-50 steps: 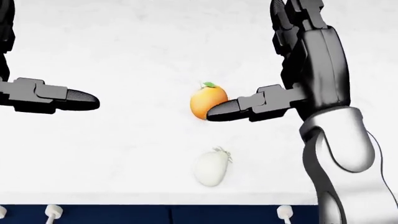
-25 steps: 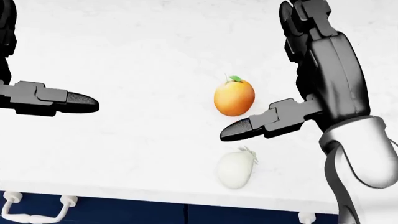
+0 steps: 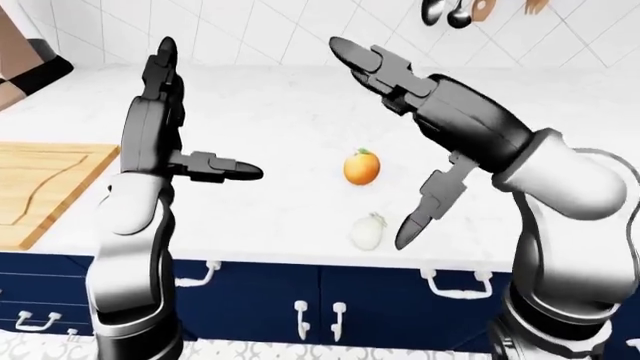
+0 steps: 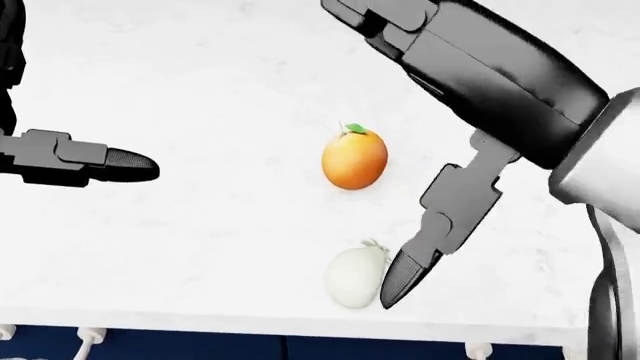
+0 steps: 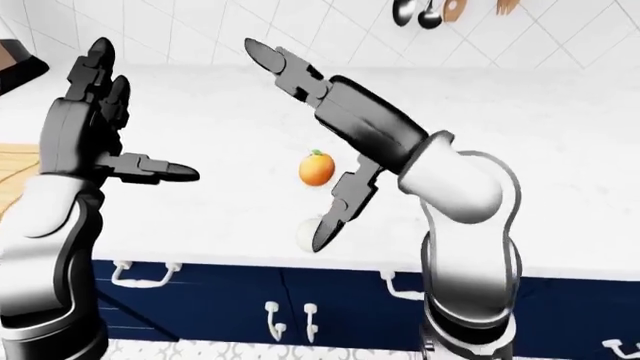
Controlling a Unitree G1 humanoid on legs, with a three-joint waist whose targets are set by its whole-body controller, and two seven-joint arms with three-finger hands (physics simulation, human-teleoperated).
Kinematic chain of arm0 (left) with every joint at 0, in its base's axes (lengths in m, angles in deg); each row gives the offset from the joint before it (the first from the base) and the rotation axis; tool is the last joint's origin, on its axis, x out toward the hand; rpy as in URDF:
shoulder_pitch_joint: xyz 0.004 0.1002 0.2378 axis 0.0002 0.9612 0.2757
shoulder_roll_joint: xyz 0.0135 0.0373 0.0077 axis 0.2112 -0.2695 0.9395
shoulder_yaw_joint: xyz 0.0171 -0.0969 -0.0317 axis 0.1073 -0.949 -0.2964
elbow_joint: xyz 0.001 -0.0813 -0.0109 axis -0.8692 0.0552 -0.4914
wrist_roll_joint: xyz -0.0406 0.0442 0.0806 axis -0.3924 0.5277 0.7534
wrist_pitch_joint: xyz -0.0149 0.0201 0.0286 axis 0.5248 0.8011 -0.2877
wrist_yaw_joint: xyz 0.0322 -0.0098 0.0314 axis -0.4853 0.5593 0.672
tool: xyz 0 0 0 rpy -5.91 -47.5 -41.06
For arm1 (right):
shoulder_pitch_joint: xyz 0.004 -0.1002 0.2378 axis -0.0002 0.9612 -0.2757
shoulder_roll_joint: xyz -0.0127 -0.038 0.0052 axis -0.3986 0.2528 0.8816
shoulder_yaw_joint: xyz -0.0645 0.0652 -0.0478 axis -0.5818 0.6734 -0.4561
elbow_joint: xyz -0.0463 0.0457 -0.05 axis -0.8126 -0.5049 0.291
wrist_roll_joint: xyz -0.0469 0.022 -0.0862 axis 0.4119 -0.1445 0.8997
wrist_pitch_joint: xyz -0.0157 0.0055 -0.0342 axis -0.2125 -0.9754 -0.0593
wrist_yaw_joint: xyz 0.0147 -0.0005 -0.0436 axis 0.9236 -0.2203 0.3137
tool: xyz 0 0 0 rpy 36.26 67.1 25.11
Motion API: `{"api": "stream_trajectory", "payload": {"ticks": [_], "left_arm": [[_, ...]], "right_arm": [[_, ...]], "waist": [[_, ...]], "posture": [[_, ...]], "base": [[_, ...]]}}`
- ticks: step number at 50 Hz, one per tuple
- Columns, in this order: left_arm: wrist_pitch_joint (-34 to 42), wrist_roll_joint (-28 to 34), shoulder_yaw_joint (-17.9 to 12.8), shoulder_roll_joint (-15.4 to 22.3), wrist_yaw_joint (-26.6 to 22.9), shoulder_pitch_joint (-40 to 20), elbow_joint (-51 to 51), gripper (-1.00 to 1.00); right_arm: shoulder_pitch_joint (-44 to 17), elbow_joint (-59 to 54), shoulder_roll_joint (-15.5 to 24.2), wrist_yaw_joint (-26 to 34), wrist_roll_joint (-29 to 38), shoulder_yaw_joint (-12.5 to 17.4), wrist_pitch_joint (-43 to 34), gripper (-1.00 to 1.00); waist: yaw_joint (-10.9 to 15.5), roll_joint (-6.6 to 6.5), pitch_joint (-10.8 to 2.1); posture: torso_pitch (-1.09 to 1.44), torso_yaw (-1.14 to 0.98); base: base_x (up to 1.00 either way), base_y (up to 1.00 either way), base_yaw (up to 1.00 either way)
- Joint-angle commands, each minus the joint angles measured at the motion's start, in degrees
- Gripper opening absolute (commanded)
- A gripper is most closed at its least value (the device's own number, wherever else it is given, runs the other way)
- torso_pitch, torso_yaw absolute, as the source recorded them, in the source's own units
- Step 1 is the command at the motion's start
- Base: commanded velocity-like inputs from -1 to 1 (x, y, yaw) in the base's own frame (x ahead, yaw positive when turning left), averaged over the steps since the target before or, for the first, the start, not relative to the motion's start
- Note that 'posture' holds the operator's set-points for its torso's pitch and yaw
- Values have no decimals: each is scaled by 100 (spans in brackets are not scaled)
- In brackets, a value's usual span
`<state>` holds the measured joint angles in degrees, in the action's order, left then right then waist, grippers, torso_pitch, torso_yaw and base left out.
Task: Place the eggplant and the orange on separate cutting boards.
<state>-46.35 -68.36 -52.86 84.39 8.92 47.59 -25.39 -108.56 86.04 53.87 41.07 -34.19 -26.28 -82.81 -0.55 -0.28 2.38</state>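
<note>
— While both hands hang over the counter (image 3: 250, 217), what's on the list?

— Item one: orange (image 4: 354, 158), round, leaf on top, resting on the white top past the tip of the right hand's (image 3: 420, 105) lowered thumb, apart from every finger. Item two: a pale, egg-shaped thing with a stalk (image 4: 356, 277), presumably the eggplant, just beside that thumb tip; whether they touch, I cannot tell.

— And the hands?

— Right hand: fingers spread wide, long fingers pointing away above the orange, thumb angled down, holding nothing. Left hand (image 3: 165, 120): fingers up, thumb stuck out sideways toward the orange, well short of it, spread and empty.

— Boards?

— One wooden cutting board (image 3: 50, 187), far beyond the left hand's outer side. A second isn't visible.

— How would the fruit handle?

— Orange: I'd guess firm, light, prone to roll; best taken round its middle, thumb opposite the fingers. The pale one: smooth, likely slippery, tapered; grip the fat belly, not the stalk end.
</note>
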Motion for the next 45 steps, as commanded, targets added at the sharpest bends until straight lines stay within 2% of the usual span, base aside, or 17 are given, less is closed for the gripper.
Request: {"api": "stream_trajectory", "payload": {"ticks": [1,4,8,16,24,28,45], "left_arm": [[-123,-2,-68,60,42,-161,168,100],[-122,-11,-58,66,45,-175,160,100],[-90,-35,-89,100,26,-172,187,100],[-184,-37,-78,95,49,-148,102,100],[-167,-46,-98,105,50,-132,135,100],[-219,-34,-89,86,61,-86,122,100],[-242,-37,-118,71,58,8,184,100]], "right_arm": [[-249,-49,-114,272,404,90,301,100],[-212,-177,-358,559,698,-38,604,100],[-77,-37,-555,973,965,-57,717,100],[579,466,-675,1618,1288,-42,861,100],[1112,573,-839,1768,1534,-113,1227,100],[1172,472,-880,1764,1591,-86,1375,100],[1641,-38,-1018,1396,1659,-93,2108,100]], "waist": [[-9,-18,-130],[-7,-39,-126],[-5,-58,-128],[-3,-62,-135],[-24,-78,-150],[-28,-84,-159],[-29,-81,-184]], "posture": [[0,0],[0,0],[0,0],[0,0],[0,0],[0,0],[0,0]], "base": [[0,0,0],[0,0,0],[0,0,0],[0,0,0],[0,0,0],[0,0,0],[0,0,0]]}}
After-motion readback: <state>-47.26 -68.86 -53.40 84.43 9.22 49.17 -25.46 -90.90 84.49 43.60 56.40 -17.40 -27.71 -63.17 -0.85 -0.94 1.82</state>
